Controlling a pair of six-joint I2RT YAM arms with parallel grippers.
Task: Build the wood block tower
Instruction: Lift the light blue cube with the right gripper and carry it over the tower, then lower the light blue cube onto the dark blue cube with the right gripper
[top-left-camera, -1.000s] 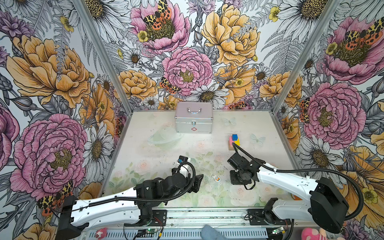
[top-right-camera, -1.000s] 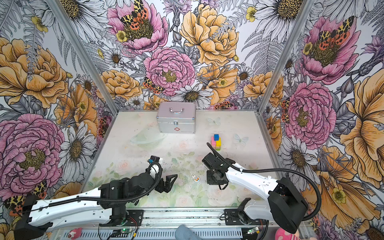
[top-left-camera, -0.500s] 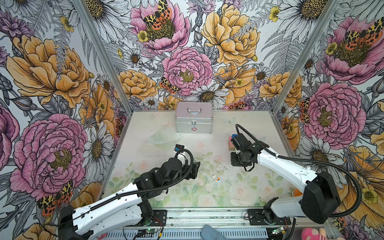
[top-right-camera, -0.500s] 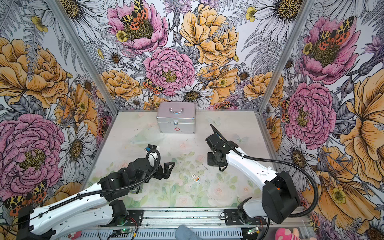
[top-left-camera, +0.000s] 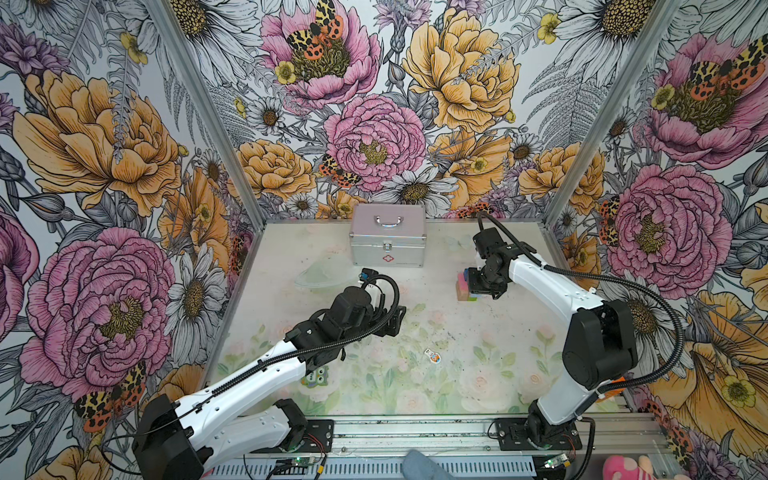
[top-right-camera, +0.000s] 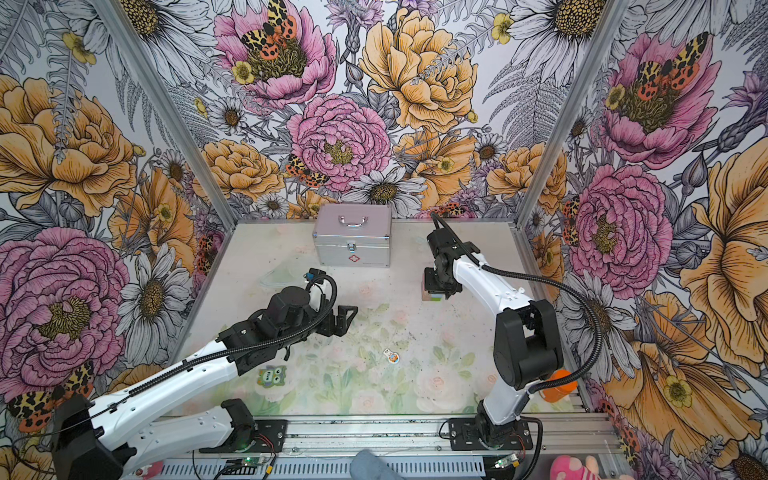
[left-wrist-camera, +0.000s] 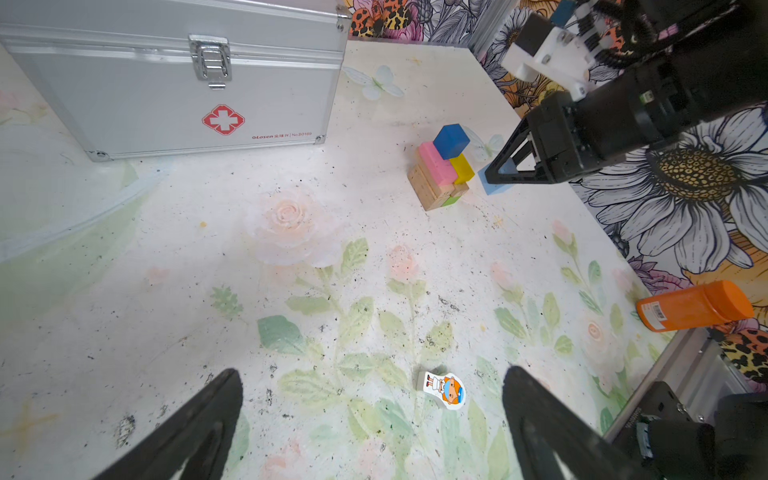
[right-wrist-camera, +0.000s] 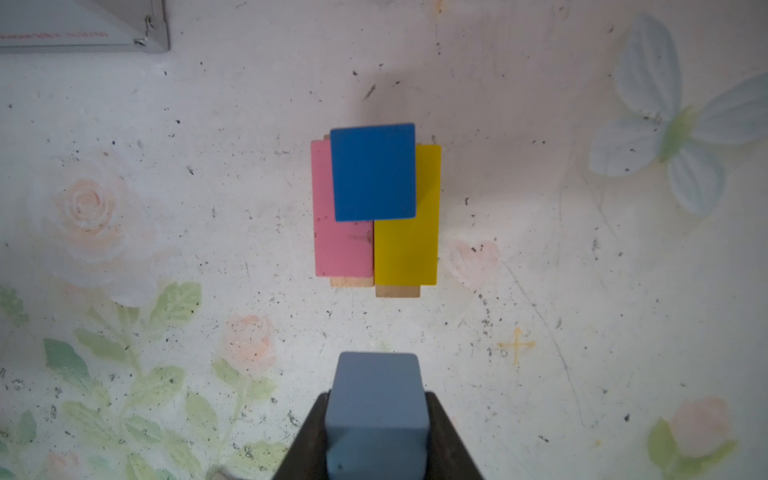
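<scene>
Light-blue cube (left-wrist-camera: 493, 189) was clenched in the right tool (right-wrist-camera: 377, 409), hanging just beside the tower (right-wrist-camera: 374, 216), not yet over it.

Tower stood right of the case (top-left-camera: 388, 241), toward the back of the bench (left-wrist-camera: 166, 291). It had tan bricks and a green one at the base, then a pink brick (right-wrist-camera: 338, 249) and a yellow brick (right-wrist-camera: 409, 253) side by side. A dark-blue cube (right-wrist-camera: 373, 171) sat on top, straddling both at one end.

Left tool (left-wrist-camera: 372, 395) was released, jaws wide, idle near a figure piece (left-wrist-camera: 442, 388).

Risks, my guess:
- The only landing spot was the bare half of pink and yellow.
- The tool's fingers flanked the cube and could clip the dark-blue cube and shove it off.
- The tan bricks looked uneven, so a hard press or a tilted release might topple everything.
</scene>
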